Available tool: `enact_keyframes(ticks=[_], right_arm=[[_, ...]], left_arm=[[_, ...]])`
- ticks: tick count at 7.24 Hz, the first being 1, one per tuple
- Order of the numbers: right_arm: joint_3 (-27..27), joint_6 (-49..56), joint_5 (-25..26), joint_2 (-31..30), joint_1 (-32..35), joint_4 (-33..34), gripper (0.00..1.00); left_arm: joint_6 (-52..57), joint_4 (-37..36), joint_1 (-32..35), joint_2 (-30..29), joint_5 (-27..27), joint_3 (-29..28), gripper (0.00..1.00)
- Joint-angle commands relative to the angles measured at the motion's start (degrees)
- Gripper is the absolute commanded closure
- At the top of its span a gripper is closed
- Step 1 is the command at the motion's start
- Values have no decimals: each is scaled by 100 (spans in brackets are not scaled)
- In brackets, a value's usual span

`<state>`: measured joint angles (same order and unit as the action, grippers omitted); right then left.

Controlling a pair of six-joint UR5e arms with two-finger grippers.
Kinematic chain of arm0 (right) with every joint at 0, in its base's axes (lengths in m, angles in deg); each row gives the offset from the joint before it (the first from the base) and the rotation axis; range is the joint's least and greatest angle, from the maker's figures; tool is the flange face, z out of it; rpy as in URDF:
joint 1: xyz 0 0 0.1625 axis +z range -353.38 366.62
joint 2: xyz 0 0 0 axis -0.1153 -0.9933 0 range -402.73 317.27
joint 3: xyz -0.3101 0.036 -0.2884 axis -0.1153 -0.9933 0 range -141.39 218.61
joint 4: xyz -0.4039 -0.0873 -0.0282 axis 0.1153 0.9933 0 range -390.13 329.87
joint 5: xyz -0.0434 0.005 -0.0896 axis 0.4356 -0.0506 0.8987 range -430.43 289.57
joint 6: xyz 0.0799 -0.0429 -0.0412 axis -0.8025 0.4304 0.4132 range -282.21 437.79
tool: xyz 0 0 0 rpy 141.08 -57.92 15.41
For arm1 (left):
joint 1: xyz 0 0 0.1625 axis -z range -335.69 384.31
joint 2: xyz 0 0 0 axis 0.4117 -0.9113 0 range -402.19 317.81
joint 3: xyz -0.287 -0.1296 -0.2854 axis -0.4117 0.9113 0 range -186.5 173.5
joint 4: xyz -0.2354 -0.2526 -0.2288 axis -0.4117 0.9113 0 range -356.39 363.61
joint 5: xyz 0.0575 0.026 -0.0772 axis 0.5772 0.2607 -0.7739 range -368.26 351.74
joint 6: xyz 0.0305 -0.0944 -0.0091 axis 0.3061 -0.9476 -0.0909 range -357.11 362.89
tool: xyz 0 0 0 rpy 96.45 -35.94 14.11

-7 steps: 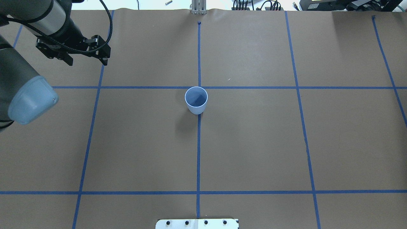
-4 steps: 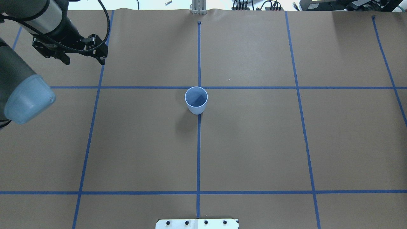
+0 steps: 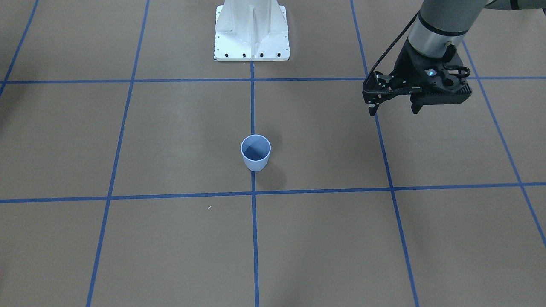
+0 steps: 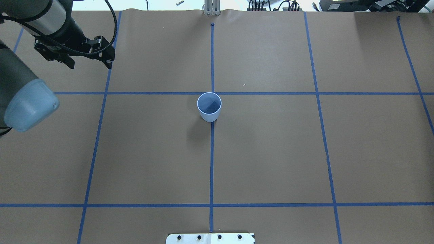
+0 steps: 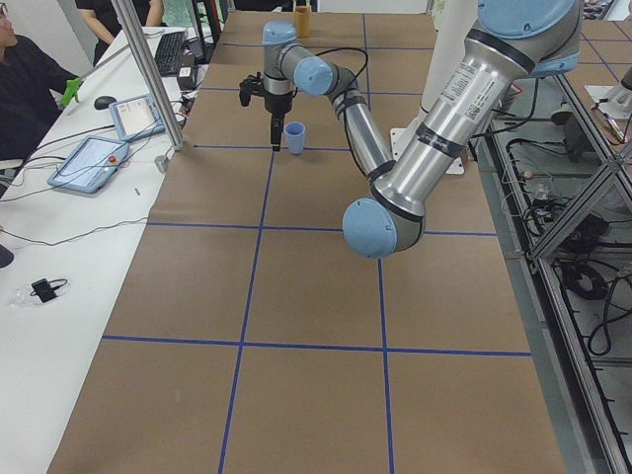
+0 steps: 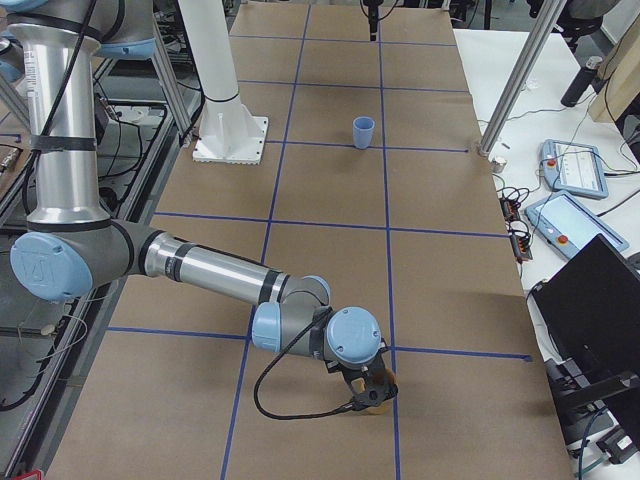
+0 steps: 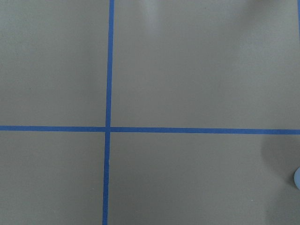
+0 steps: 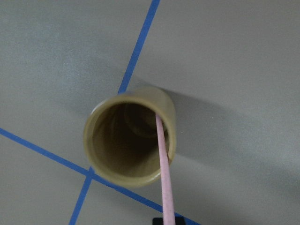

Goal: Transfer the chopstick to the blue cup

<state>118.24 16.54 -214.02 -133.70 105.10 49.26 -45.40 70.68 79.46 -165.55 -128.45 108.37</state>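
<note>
Left gripper [image 4: 90, 63] holds still above the counter, jaws spread, empty. Chopstick [image 8: 161, 150] stands near-upright in an olive cup [image 8: 96, 140], leaning on its rim, top end pointing straight at the right gripper [image 6: 366, 386]. Those jaws pinch it. Blue cup [image 4: 210, 117] sits mid-counter, well apart.
</note>
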Motion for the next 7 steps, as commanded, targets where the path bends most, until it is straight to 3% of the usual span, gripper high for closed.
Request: enact_keyframes(ticks=[1,5,7], right_arm=[[437,-19,51,-244,22,24,100],[711,-19,51,-474,381,199,100],[1175,-19,68,-430,557,926,100]], left_arm=[[4,0,5,5,-4,17,1],[4,-158,5,-65,-4,44,1],[4,-159,31,-65,-205,44,1]])
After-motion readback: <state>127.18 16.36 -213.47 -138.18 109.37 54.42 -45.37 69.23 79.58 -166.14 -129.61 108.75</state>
